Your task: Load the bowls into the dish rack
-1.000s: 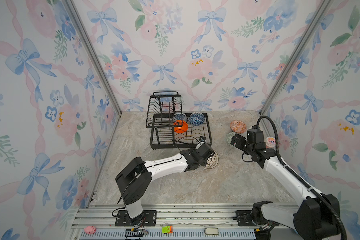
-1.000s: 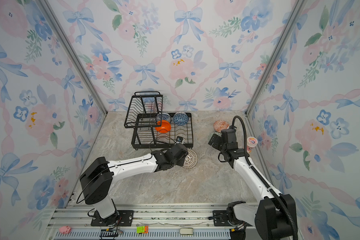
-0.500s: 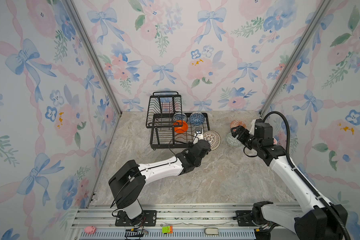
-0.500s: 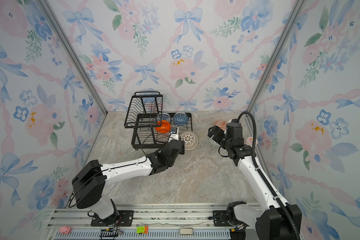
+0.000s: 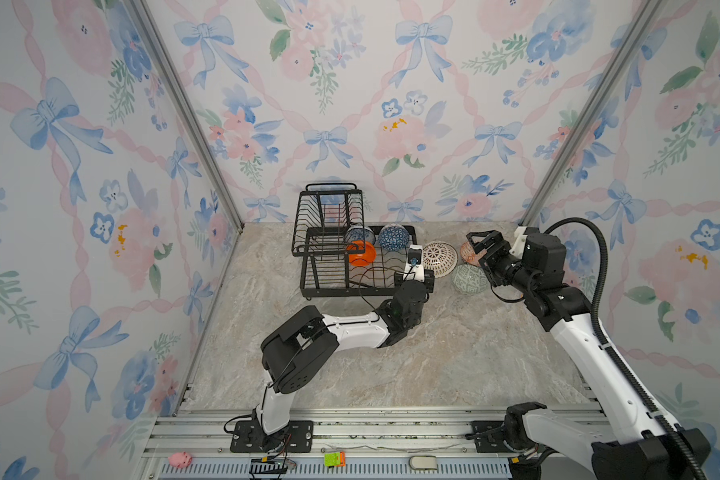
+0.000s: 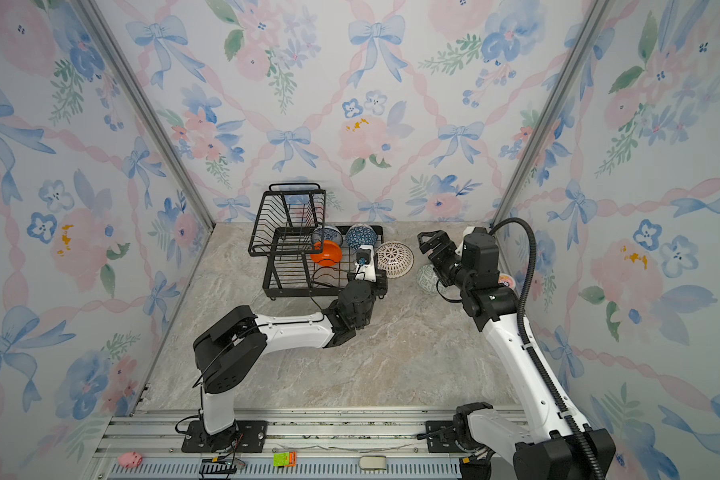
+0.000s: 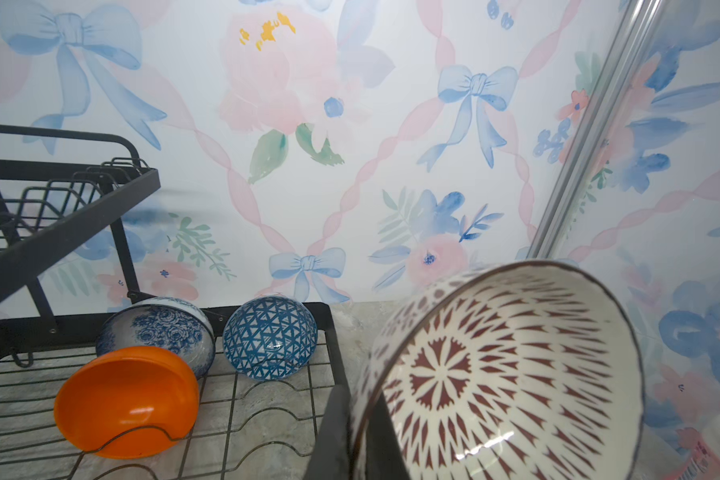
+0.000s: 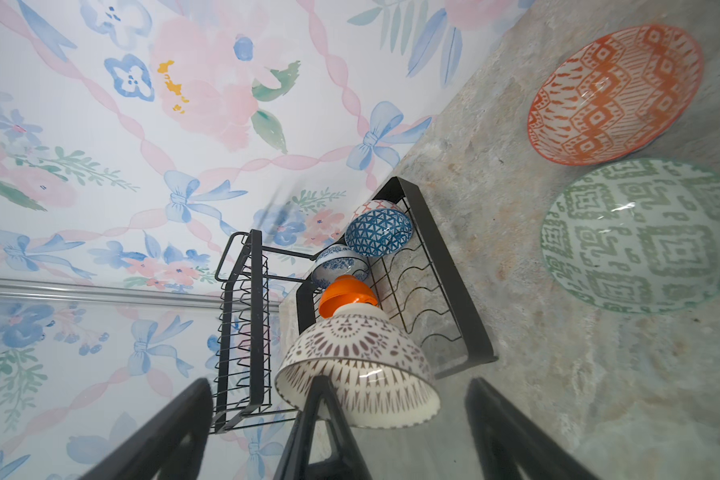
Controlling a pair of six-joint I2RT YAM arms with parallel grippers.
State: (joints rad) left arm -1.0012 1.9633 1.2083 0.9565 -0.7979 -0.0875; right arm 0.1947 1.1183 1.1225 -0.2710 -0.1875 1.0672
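Held bowl: the white bowl with dark radial lines is pinched by its rim in the left pincer, which is closed narrow on it. The bowl is tipped on its side, just beside the right end of the dish rack, outside the base tray. The left wrist view shows its inside: white, with red-brown dashes fanning out from a central star, and a thin dark rim. The right wrist view shows its outside: brown dashes and dotted rosettes.

Rack: black wire. Three bowls lie in the base tray at its far end, all on their sides: plain orange bowl, blue-white floral bowl, blue geometric bowl. The orange bowl overlaps the floral one.

On the desk, right of the rack: pale green patterned bowl and orange-white patterned bowl, close together, both open side up.

Right pincer: spread wide and empty, above those two bowls.
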